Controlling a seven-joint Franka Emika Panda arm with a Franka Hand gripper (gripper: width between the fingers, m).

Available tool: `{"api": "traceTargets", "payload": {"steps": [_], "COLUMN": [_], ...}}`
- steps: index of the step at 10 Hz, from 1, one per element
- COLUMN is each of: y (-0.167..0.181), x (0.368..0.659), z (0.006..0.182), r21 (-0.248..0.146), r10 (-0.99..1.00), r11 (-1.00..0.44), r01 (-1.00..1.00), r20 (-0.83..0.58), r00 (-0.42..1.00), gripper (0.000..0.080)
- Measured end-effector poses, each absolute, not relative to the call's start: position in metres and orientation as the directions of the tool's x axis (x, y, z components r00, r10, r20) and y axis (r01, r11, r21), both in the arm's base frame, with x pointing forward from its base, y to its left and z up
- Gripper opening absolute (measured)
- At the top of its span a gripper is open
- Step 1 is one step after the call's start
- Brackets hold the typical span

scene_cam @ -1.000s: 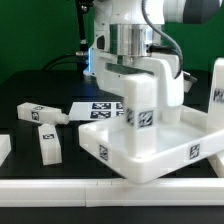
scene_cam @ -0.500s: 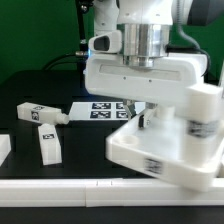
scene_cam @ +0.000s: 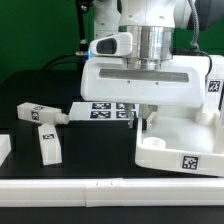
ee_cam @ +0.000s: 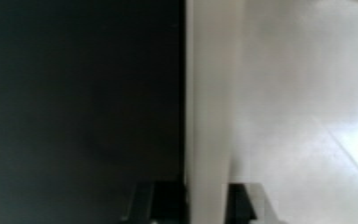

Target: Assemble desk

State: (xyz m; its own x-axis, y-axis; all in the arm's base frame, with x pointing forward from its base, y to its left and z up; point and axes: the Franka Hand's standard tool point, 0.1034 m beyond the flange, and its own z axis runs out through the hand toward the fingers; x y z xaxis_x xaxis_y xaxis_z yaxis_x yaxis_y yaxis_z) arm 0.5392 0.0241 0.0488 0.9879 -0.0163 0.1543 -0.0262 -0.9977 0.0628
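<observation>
Black table [scene_cam: 100, 150], tabletop [scene_cam: 178, 150] half behind the arm, gripper [ee_cam: 202, 203] tips barely visible.

The arm [scene_cam: 150, 12] is glossy white, built of smooth rounded shells. A ribbed silver-grey metal cylinder [scene_cam: 151, 45] joins it to the hand [scene_cam: 138, 114], whose body is a wide white box-like block with softened corners. A small white module [scene_cam: 112, 45] sits on its side. The fingers [ee_cam: 160, 202] are pale grey.

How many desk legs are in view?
4: rear leg and front leg lie on the table at the exterior view's left; two upright legs stand at its right edge. A cropped white block far left may be another.
</observation>
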Motion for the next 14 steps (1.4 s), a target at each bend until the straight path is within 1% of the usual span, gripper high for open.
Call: {"api": "traceTargets", "payload": {"steps": [1,2,3,4,6,7,8,9,10,11,12,14], "y": [0.021,0.014,0.009,0.007,0.004,0.002,-0.004,-0.013,-0.015,-0.01,-0.004,-0.011], "x": [0.543,0.563,0.579,0.587,0.585,0.585,0.588,0.611,0.631,0.639,0.635,0.634], "z": [0.05,0.057,0.058,0.059,0.058,0.058,0.06,0.07,0.072,0.071,0.067,0.066], "r21": [0.085,0.096,0.102,0.122,0.131,0.146,0.149,0.144,0.14,0.13,0.121,0.115], "r10": [0.118,0.25,0.329,0.484,0.526,0.597,0.698,0.792,0.868,0.929,0.959,0.973], "r11": [-0.991,-0.966,-0.943,-0.873,-0.848,-0.799,-0.712,-0.604,-0.488,-0.354,-0.26,-0.192], "r01": [0.107,0.239,0.318,0.472,0.513,0.583,0.686,0.784,0.862,0.926,0.958,0.975], "r20": [0.135,0.121,0.125,0.115,0.101,0.083,0.041,-0.002,-0.03,-0.064,-0.08,-0.105], "r00": [0.984,0.961,0.936,0.867,0.844,0.798,0.715,0.61,0.496,0.365,0.27,0.204], "gripper": [0.0057,0.0057,0.0057,0.0057,0.0057,0.0057,0.0057,0.0057,0.0057,0.0057,0.0057,0.0057]}}
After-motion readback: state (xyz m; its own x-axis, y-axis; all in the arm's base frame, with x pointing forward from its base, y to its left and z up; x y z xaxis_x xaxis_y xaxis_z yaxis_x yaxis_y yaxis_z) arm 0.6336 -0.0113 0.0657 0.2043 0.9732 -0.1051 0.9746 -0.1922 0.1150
